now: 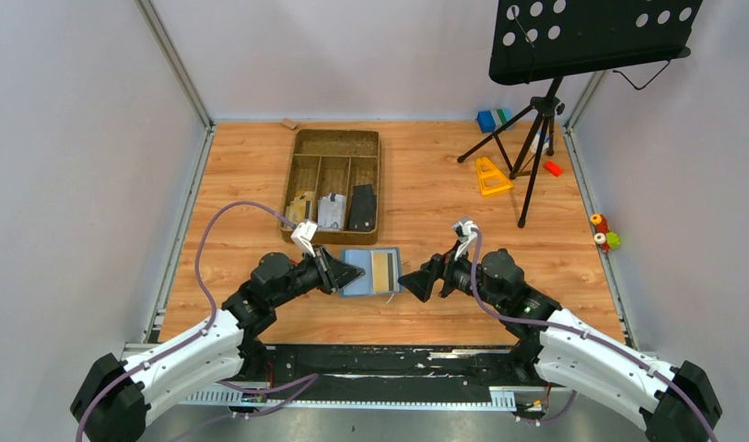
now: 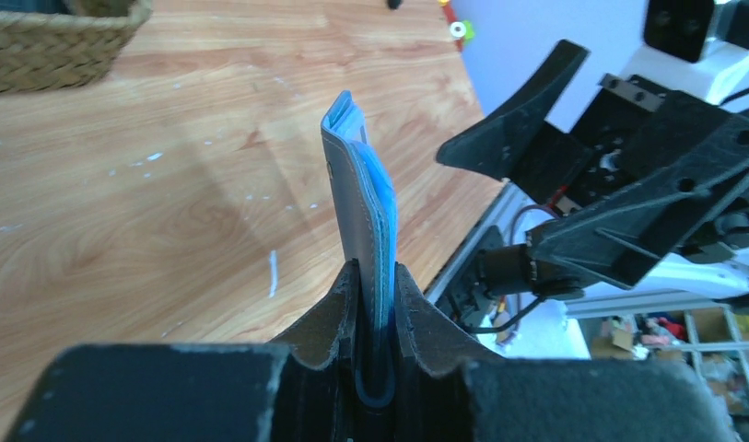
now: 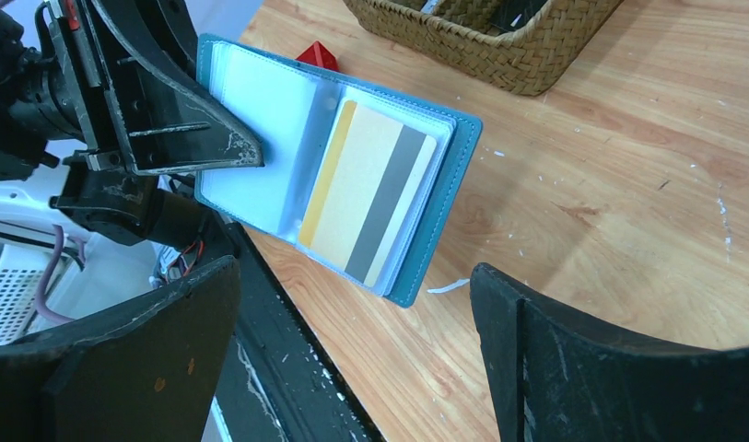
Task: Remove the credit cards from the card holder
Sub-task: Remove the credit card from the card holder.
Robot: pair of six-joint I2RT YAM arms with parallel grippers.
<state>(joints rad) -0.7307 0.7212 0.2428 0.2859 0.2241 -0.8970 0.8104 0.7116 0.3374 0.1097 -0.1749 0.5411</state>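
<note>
The left fingers (image 2: 335, 318) are nearly closed, pinching one half of the card holder (image 2: 356, 203). They hold it open just above the middle of the worktop's (image 1: 241, 184) near edge; it seems clear of the wood, though that is hard to be sure of. The right fingers (image 3: 619, 368) stand wide apart with nothing between them, facing the holder's free half from close by. Behind the holder, toward the far edge, sits the brown divided tray (image 1: 336, 138).

A tan card (image 3: 370, 193) with a gold edge and a grey stripe lies in the clear pocket of the free half, its face toward the right fingers. More sleeves are stacked behind it, and I cannot tell whether they hold other cards.

The card looks thin, stiff, light and slick, so a grip on its flat faces should hold only if the fingers close squarely on it. The holder is soft: from the left wrist it shows a slight bend along its length, so it will likely give way if pushed. The best hold is probably the card's outer edge, the one farthest from the left fingers. From there it can be drawn straight out along the pocket while the left fingers brace the holder. Which side the pocket opens on is not clear. A pinch that catches the sleeve along with the card would likely drag the whole holder.
</note>
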